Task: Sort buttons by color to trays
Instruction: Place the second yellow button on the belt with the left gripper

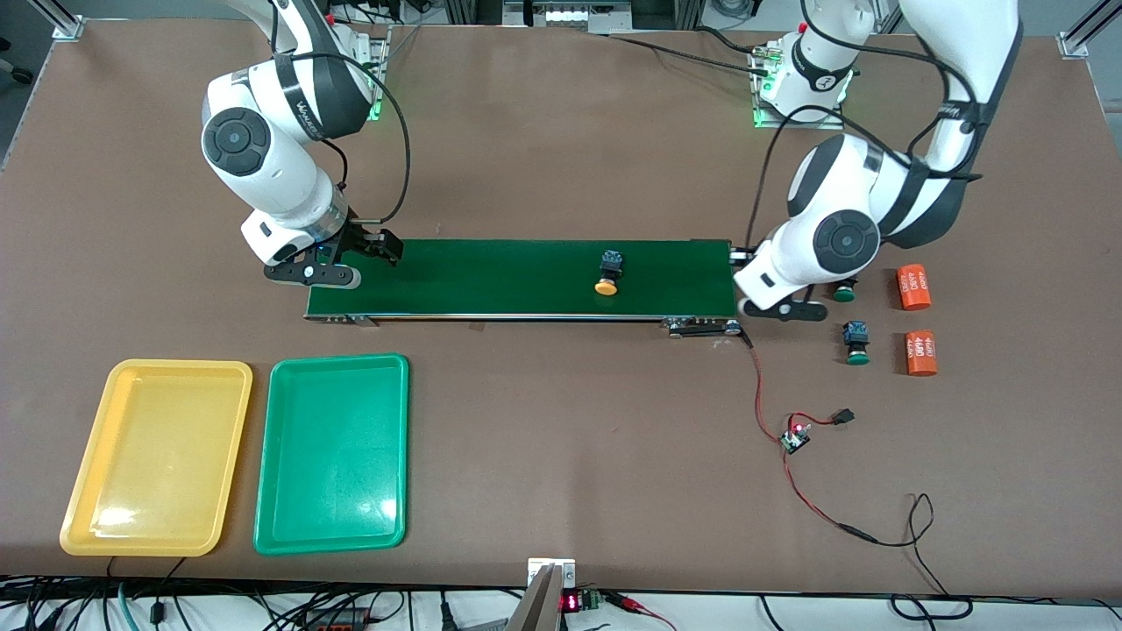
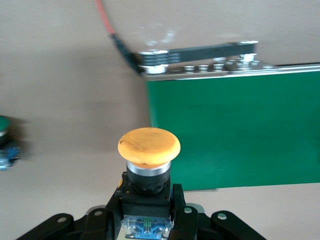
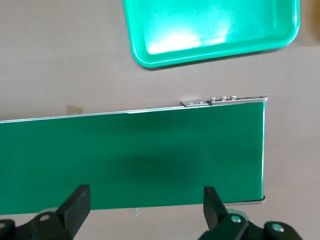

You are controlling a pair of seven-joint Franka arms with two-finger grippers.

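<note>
Left gripper point(image 2: 147, 220) clamps an orange button point(image 2: 149, 146) beside the belt point(image 1: 526, 279), ready to load; right gripper point(image 3: 145, 212) waits over it, fingers apart.

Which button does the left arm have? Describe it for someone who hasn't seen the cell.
Find the conveyor belt, then its end by the left arm. The left hand is shut on an orange-capped button there. The loose buttons nearby have green caps.

"4680" printed in white on both orange cylinders point(image 1: 914, 287) point(image 1: 920, 352) at the left arm's end of the tabletop; lettering on the right arm's point(image 1: 307, 109) dark band unreadable.
</note>
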